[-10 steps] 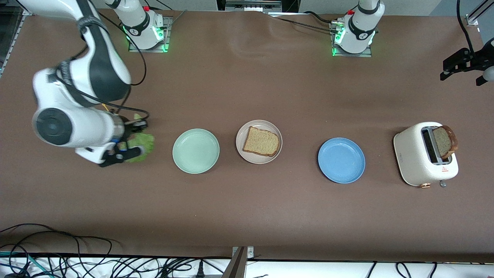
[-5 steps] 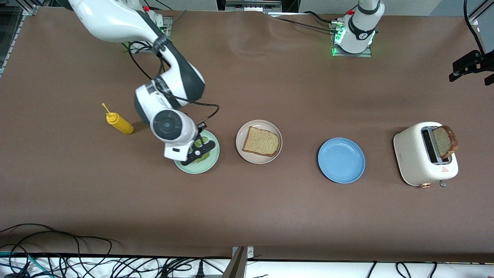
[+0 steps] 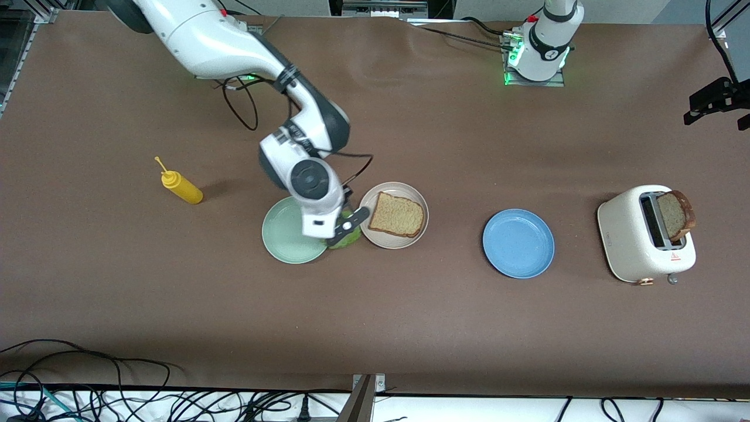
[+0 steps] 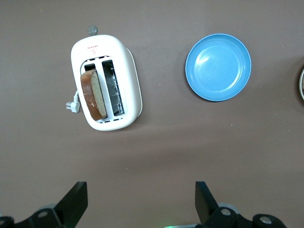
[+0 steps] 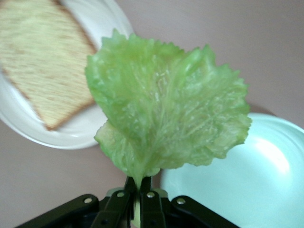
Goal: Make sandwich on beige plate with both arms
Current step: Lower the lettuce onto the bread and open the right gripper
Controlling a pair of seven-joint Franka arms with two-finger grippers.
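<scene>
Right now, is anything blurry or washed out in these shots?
Right wrist view: the lettuce leaf is fairly sharp, while the bread slice on the beige plate looks soft, and the mint green plate shows pale glare. Front view and left wrist view: evenly lit, with the toaster crisp.

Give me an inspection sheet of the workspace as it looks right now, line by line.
Surface: brown table, bare between items.
Job's things: one bread slice lies on the beige plate; lettuce leaf held; second slice stands in the toaster.
Clutter: mint green plate, blue plate, yellow squeeze bottle.
Grippers: right gripper shut on the lettuce leaf, over the gap between mint and beige plates; left gripper open, waiting above the toaster's end.
Cables: tangle along the table edge nearest the front camera.
Surroundings: metal equipment past the far edge, white floor and a metal post along the near edge.
</scene>
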